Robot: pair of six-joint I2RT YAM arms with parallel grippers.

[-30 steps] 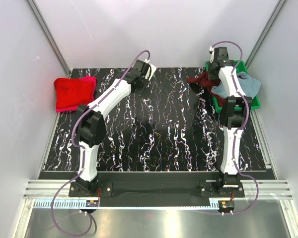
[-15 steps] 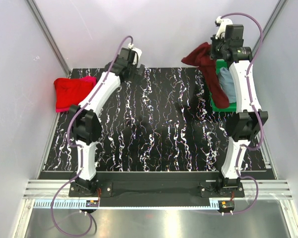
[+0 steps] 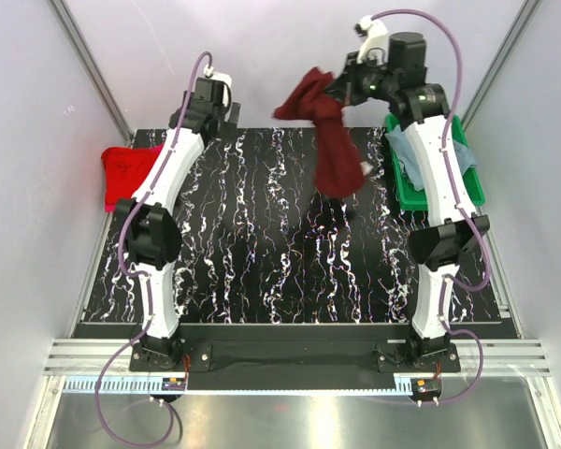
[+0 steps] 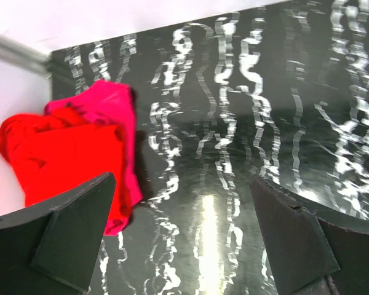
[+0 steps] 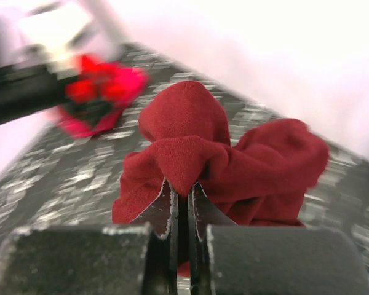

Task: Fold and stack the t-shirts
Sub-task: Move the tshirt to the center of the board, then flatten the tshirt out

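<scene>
My right gripper (image 3: 348, 89) is shut on the dark maroon t-shirt (image 3: 332, 140) and holds it high above the back of the table, where it hangs down; the right wrist view shows the cloth (image 5: 234, 160) pinched between the closed fingers (image 5: 162, 212). The bright red t-shirt (image 3: 129, 171) lies folded on the pink t-shirt (image 3: 165, 150) at the table's far left; both show in the left wrist view, red (image 4: 55, 153) and pink (image 4: 114, 117). The grey-blue t-shirt (image 3: 421, 164) lies in the green tray (image 3: 449, 196). My left gripper (image 4: 184, 239) is open and empty, raised near the back left.
The black marbled table (image 3: 280, 262) lies between the arms. White walls with metal frame posts (image 3: 89, 65) enclose the back and sides. The green tray stands at the back right edge.
My right gripper has lifted the maroon t-shirt out of the tray and carried it up and left over the table. My left arm has swung back and left, towards the red and pink shirts.
</scene>
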